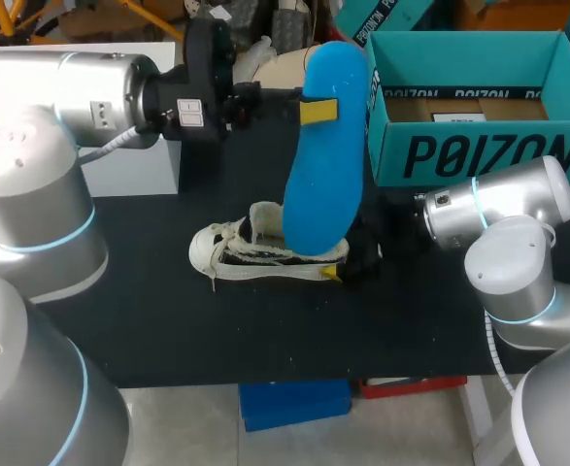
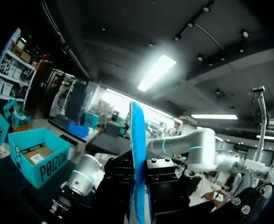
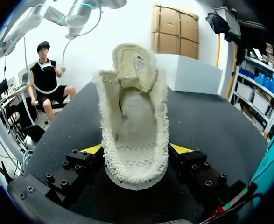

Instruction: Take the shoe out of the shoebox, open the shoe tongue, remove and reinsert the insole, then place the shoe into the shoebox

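Our left gripper (image 1: 318, 110) is clamped on the blue insole (image 1: 325, 155), holding it upright over the white shoe (image 1: 265, 254). Our right gripper (image 3: 137, 148) pinches the shoe's heel from both sides on the black table (image 1: 149, 320), tongue lifted open, with the teal shoebox (image 1: 479, 146) standing behind it
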Action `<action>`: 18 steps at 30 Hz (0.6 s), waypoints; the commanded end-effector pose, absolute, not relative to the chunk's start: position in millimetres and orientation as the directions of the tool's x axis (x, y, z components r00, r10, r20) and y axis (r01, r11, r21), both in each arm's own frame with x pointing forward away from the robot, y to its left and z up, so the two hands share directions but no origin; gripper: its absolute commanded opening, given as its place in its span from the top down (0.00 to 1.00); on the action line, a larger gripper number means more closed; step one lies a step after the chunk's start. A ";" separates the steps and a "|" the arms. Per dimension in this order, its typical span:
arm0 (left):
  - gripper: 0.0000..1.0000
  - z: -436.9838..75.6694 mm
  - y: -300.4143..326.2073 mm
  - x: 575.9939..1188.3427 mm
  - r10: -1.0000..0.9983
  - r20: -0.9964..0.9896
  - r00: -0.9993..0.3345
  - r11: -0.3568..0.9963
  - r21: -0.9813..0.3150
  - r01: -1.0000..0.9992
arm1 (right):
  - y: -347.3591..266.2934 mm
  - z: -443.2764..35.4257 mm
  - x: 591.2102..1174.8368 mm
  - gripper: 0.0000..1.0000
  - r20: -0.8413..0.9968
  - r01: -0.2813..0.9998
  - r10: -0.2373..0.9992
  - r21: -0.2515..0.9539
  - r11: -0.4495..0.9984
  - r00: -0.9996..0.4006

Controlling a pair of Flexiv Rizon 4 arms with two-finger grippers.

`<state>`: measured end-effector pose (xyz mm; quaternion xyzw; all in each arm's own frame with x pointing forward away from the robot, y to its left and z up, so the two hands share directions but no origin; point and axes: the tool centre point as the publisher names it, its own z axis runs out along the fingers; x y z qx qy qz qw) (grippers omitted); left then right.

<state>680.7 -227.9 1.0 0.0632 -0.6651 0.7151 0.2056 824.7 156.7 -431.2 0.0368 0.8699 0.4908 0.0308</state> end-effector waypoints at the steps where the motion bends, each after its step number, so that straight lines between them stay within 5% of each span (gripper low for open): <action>1: 1.00 2.5 -229.2 675.7 0.212 0.374 -0.903 -0.060 -0.917 -0.394 | 157.3 -433.3 825.0 1.00 -0.017 0.035 0.096 0.855 0.517 -0.995; 18: 1.00 50.2 -240.2 645.7 0.157 0.390 -0.907 -0.117 -0.905 -0.409 | 157.3 -433.3 825.0 1.00 -0.017 0.035 0.096 0.855 0.517 -0.995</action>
